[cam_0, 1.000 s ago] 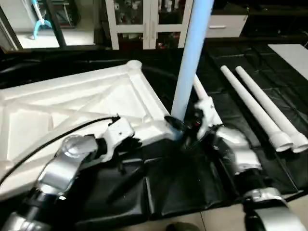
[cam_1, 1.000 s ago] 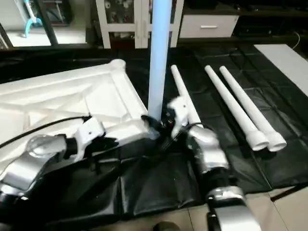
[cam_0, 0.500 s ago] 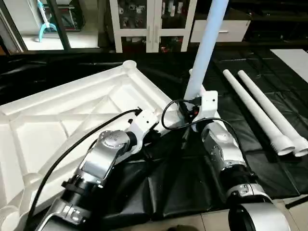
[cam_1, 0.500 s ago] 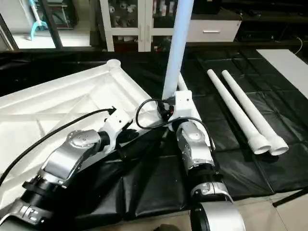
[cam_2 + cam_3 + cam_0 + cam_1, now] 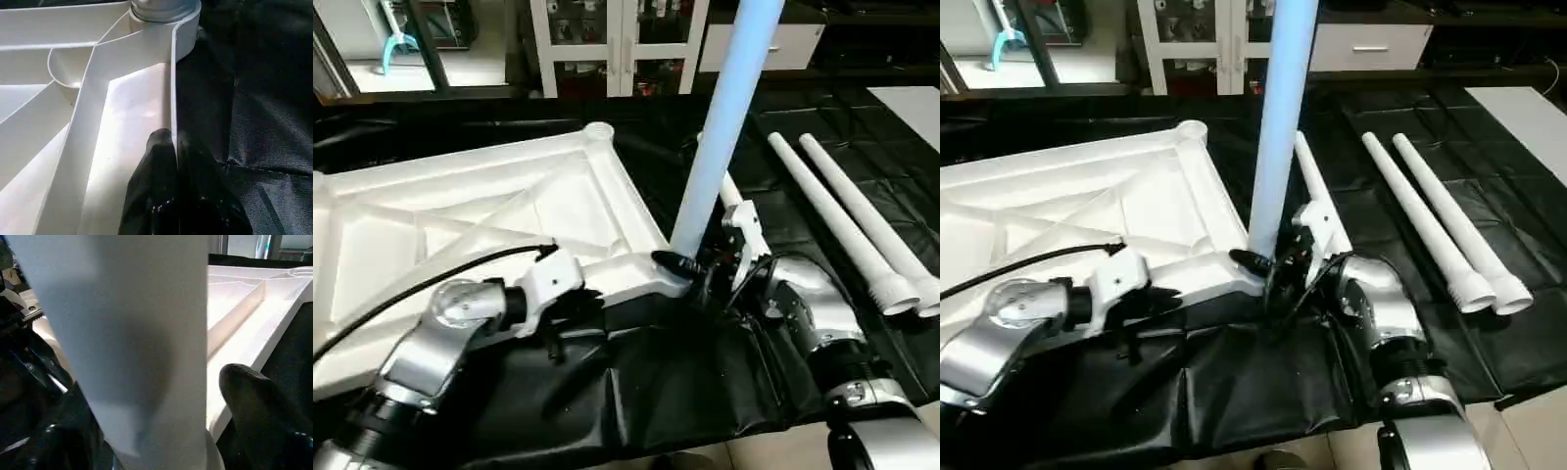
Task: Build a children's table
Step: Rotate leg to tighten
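Observation:
The white table top (image 5: 460, 225) lies upside down on the black mat, ribs facing up. One white leg (image 5: 724, 117) stands upright in its near right corner socket. My right gripper (image 5: 690, 266) is at the leg's base. In the right wrist view a black finger (image 5: 254, 401) stands apart from the leg (image 5: 146, 333), so the jaws are open around it. My left gripper (image 5: 173, 139) is shut on the top's thin near rim (image 5: 172, 88), left of that corner. Two more legs (image 5: 847, 215) lie side by side on the right, and a third (image 5: 1317, 201) lies behind the upright one.
A white glass-door cabinet (image 5: 617, 39) stands at the back. The black mat (image 5: 656, 392) covers the floor under everything and ends near the bottom edge. A white board (image 5: 913, 103) lies at the far right. A black cable (image 5: 411, 284) runs over the table top to my left wrist.
My right gripper has opened wider around the base of the upright leg, which still stands in its socket. The left gripper keeps its hold on the rim. The camera has shifted.

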### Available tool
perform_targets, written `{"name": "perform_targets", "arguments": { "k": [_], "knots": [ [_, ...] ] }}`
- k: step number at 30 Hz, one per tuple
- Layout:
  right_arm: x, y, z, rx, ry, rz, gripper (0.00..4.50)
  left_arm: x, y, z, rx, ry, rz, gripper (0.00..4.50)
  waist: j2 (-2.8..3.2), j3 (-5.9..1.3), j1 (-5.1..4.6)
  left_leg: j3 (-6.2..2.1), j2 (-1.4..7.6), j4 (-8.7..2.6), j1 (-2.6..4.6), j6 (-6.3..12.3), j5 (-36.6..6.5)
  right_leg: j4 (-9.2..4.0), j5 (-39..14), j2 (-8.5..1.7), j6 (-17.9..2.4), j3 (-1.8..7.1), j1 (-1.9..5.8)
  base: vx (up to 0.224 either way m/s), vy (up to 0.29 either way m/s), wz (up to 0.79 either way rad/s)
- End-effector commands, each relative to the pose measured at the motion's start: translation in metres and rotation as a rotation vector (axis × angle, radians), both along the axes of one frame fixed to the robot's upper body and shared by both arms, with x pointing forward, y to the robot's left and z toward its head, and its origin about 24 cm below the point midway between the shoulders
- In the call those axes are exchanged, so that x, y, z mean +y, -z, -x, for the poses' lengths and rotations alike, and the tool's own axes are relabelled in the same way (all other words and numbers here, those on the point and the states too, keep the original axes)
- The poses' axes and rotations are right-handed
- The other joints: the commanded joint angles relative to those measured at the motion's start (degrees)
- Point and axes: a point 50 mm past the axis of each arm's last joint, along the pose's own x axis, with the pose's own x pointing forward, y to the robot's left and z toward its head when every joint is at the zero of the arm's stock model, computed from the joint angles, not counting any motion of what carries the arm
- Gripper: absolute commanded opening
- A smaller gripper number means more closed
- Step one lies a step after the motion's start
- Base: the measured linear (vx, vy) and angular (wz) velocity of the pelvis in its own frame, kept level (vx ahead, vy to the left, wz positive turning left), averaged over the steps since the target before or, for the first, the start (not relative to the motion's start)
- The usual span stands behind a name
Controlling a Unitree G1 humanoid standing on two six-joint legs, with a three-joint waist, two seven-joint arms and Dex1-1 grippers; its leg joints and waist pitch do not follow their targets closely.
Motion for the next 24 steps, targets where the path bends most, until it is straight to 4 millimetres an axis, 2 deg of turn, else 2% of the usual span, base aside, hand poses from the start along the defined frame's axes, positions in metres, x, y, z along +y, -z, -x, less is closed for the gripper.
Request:
{"name": "perform_targets", "arguments": {
  "k": [1,4,7,10,15,18,21,22,23,24],
  "knots": [
    [-0.018,-0.014,-0.008,-0.035,0.068,-0.032,3.36,0.015,0.015,0.004,0.077,-0.04,-0.041,0.0,0.18,-3.37,0.33,-0.51,1.81,-2.84,0.64,10.12,-0.6,-2.7,6.9,-3.81,-19.1,2.66,3.68,0.0,0.0,0.0],
    [-0.014,-0.014,-0.009,-0.023,0.081,-0.07,3.24,0.011,0.014,0.003,0.071,-0.034,-0.03,0.0,0.23,-3.11,0.42,-0.45,1.85,-2.93,0.7,8.61,-3.0,-3.0,3.5,-3.83,-18.8,2.73,3.48,0.0,0.0,0.0],
    [-0.009,-0.01,-0.008,-0.02,0.077,-0.063,2.86,0.009,0.014,0.002,0.069,-0.032,-0.028,0.0,0.18,-3.0,0.46,-0.48,1.81,-2.95,0.68,6.87,-5.2,-3.17,0.2,-3.88,-18.2,2.82,3.47,0.0,0.0,0.0],
    [-0.004,-0.004,-0.005,-0.011,0.086,-0.047,2.63,0.01,0.015,0.001,0.066,-0.048,-0.036,0.0,0.21,-2.89,0.35,-0.53,1.78,-2.99,0.61,6.19,-5.8,-3.24,-0.7,-3.87,-17.9,2.86,3.36,0.0,0.0,0.0],
    [-0.001,0.011,-0.006,0.047,0.237,-0.018,2.28,0.004,0.015,-0.006,0.064,-0.104,-0.03,0.0,0.24,-2.61,0.13,-0.51,1.69,-3.1,0.75,4.44,-7.5,-3.64,-3.9,-3.9,-17.0,2.97,3.1,0.0,0.0,0.0],
    [0.004,0.028,-0.009,0.109,0.49,0.022,2.16,-0.022,0.019,-0.016,0.067,-0.217,0.03,0.0,0.12,-2.5,-0.04,-0.4,1.7,-3.18,0.88,2.67,-7.9,-3.98,-6.0,-3.89,-16.2,3.19,3.0,0.0,0.0,0.0],
    [0.009,0.038,-0.008,0.179,0.604,0.009,2.1,-0.042,0.021,-0.022,0.079,-0.275,0.058,0.0,-0.03,-2.4,0.11,-0.51,1.47,-3.25,0.85,1.98,-9.1,-4.25,-8.3,-3.86,-15.2,3.15,3.03,0.0,0.0,0.0],
    [0.009,0.038,-0.008,0.179,0.604,0.009,2.09,-0.042,0.021,-0.022,0.079,-0.275,0.058,0.0,-0.04,-2.29,0.13,-0.55,1.4,-3.31,0.82,1.94,-9.8,-4.42,-9.5,-3.87,-14.9,3.14,2.99,0.0,0.0,0.0],
    [0.015,0.042,-0.009,0.224,0.701,-0.012,2.09,-0.057,0.022,-0.027,0.079,-0.311,0.073,0.0,0.2,-2.24,0.14,-0.59,1.4,-3.36,0.86,1.8,-11.3,-4.69,-12.0,-4.01,-14.2,3.15,2.91,0.0,0.0,0.0],
    [0.019,0.044,-0.01,0.24,0.735,-0.021,2.09,-0.064,0.022,-0.031,0.077,-0.327,0.083,0.0,0.47,-1.97,0.26,-0.49,1.31,-3.42,1.42,1.24,-13.1,-5.27,-14.9,-3.83,-13.3,3.11,2.3,0.0,0.0,0.0]
  ]
}}
